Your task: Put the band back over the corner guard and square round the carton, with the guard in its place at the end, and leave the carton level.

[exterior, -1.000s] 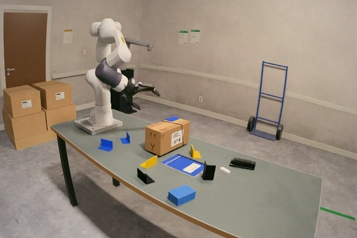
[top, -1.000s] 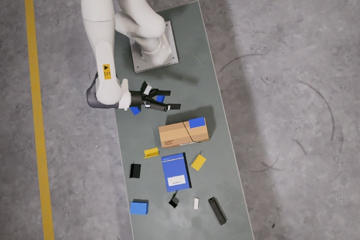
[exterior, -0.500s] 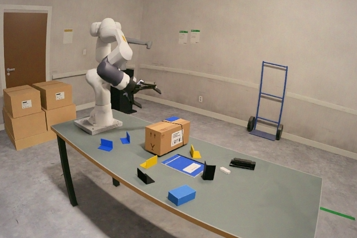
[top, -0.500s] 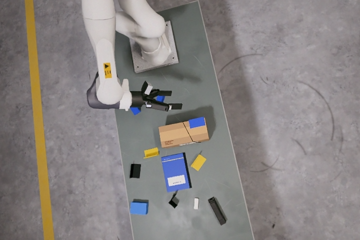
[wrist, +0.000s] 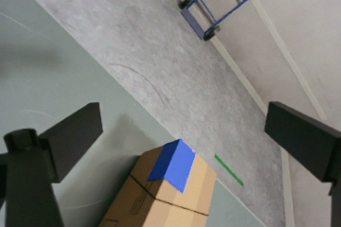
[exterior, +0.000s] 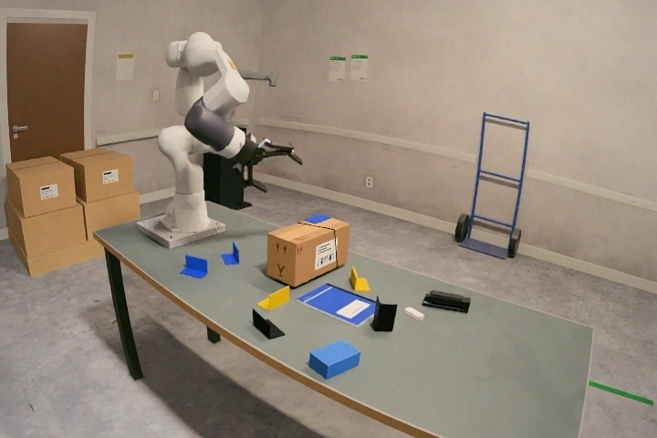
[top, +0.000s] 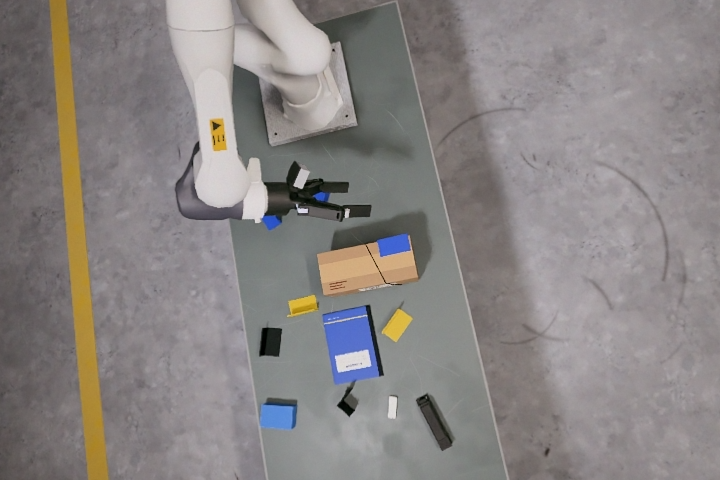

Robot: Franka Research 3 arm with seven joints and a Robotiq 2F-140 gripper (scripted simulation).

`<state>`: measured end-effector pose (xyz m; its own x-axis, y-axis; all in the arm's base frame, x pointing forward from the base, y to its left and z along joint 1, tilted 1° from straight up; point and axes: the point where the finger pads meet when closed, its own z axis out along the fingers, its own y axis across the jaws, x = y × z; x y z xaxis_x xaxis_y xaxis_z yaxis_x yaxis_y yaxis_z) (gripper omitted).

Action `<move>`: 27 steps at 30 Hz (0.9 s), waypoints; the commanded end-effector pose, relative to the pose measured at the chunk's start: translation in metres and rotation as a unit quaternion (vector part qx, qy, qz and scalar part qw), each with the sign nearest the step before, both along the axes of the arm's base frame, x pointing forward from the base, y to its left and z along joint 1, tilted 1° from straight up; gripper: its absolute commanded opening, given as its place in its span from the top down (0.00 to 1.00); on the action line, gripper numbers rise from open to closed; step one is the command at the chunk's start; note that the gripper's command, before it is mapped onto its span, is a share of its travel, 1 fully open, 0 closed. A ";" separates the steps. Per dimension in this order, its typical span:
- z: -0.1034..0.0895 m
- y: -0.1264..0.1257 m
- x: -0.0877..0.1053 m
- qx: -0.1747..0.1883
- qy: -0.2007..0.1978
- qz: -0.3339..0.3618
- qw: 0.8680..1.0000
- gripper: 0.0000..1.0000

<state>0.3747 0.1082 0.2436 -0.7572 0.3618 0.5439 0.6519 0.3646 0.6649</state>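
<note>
The carton (top: 344, 270) (exterior: 287, 258) (wrist: 131, 203) stands on the table and looks about level. A blue corner guard (top: 393, 245) (exterior: 318, 219) (wrist: 180, 165) sits folded over its top edge on the robot's side, near one end. The thin black band (top: 375, 263) (wrist: 180, 206) runs slantwise across the carton's top, beside the guard and not over it, and bends on the label side. The carton's underside is hidden. My gripper (top: 360, 198) (exterior: 283, 175) (wrist: 183, 117) is wide open and empty, above the table on the robot's side of the carton, touching nothing.
Loose blue guards (exterior: 196, 265) (exterior: 231, 255) lie near the robot base. Yellow guards (top: 302, 305) (top: 397, 324), a blue booklet (top: 346, 338), black guards (top: 270, 341) (top: 347, 403), a blue block (top: 277, 416), a white piece (top: 392, 406) and a black tool (top: 434, 423) lie beyond the carton.
</note>
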 end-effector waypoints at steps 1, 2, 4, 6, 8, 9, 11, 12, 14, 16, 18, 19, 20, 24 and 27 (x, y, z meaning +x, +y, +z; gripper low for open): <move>0.009 0.007 0.001 0.005 0.002 0.003 1.000 0.00; 0.009 0.007 0.001 0.005 0.002 0.003 1.000 0.00; 0.014 0.011 0.002 0.006 -0.002 0.007 1.000 0.00; 0.020 0.015 0.004 0.008 -0.005 0.011 1.000 0.00; 0.026 0.020 0.004 0.009 -0.009 0.015 1.000 0.00; 0.029 0.023 0.005 0.010 -0.011 0.018 1.000 0.00; 0.035 0.028 0.006 0.012 -0.015 0.023 1.000 0.00; 0.039 0.031 0.006 0.013 -0.017 0.026 0.999 0.00; 0.046 0.036 0.007 0.015 -0.021 0.031 0.999 0.00; 0.054 0.043 0.007 0.017 -0.025 0.037 0.999 0.00; 0.057 0.046 0.007 0.018 -0.028 0.040 0.999 0.00; 0.057 0.046 0.007 0.018 -0.028 0.040 0.999 0.00; 0.061 0.049 0.007 0.019 -0.030 0.044 0.998 0.00; 0.078 0.063 0.006 0.023 -0.039 0.058 0.997 0.00; 0.091 0.074 0.005 0.027 -0.047 0.069 0.996 0.00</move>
<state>0.3825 0.1704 0.3205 -0.8462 0.2429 0.4743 0.5326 0.4121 0.7392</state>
